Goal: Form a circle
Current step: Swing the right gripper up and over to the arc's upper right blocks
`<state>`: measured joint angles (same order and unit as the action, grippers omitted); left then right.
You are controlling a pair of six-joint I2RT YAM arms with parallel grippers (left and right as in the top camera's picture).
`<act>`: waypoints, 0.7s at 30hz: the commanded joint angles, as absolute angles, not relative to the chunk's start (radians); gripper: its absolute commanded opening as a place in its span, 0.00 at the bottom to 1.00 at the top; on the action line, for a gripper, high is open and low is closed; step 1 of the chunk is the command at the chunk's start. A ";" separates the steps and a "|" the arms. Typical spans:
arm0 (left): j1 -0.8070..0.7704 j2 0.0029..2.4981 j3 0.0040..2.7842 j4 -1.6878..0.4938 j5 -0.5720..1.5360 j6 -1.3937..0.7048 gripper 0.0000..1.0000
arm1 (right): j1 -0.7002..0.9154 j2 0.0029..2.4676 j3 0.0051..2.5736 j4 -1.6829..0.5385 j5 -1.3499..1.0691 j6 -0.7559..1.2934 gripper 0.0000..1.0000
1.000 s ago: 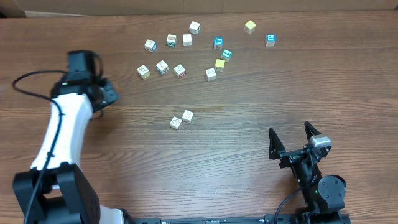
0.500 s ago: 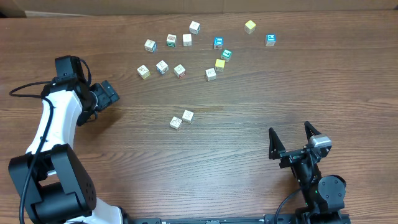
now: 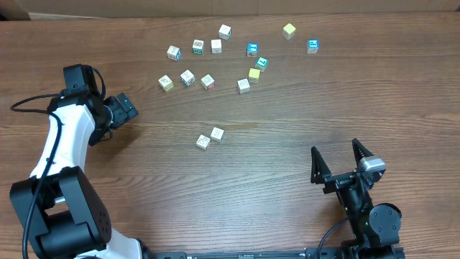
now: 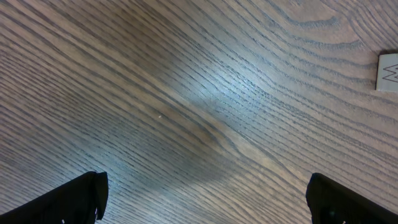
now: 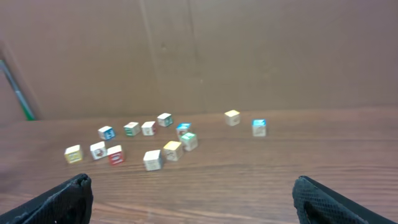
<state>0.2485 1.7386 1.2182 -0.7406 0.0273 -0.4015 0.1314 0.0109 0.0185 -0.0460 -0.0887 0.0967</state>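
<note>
Left end effector (image 3: 128,108) has just spread and drawn back, left of the cube pair (image 3: 204,142); right end effector (image 3: 335,149) still open. Only two placed: barely begun.

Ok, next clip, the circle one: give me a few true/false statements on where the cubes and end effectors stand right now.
1. The left end effector is open with nothing between its fingers. True.
2. The right end effector is shut on a cube. False: it is open and empty, far from every cube.
3. The cubes form a closed ring. False: most lie loosely scattered toward the far side of the table.
4. A pair of cubes sits apart from the rest, nearer the middle. True.
5. The blue-faced cube lies farthest toward the right arm's side. True.
</note>
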 commanded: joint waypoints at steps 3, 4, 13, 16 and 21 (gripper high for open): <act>0.248 1.746 1.222 -0.744 0.043 -0.408 0.99 | 0.128 0.006 0.126 -0.147 -0.088 0.162 1.00; 0.248 1.746 1.222 -0.744 0.043 -0.408 1.00 | 0.128 0.014 0.172 -0.190 -0.056 0.175 1.00; 0.247 1.746 1.222 -0.744 0.043 -0.408 1.00 | 0.128 0.425 0.772 -0.514 0.044 0.182 1.00; 0.247 1.746 1.222 -0.744 0.043 -0.408 1.00 | 0.128 0.641 0.999 -0.611 0.031 0.182 1.00; 0.247 1.746 1.222 -0.744 0.043 -0.408 1.00 | 0.128 1.002 1.399 -0.808 -0.015 0.182 1.00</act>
<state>0.2485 1.7393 1.2182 -0.7433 0.0341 -0.4015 0.1307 0.8139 1.1938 -0.7357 0.0074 0.1795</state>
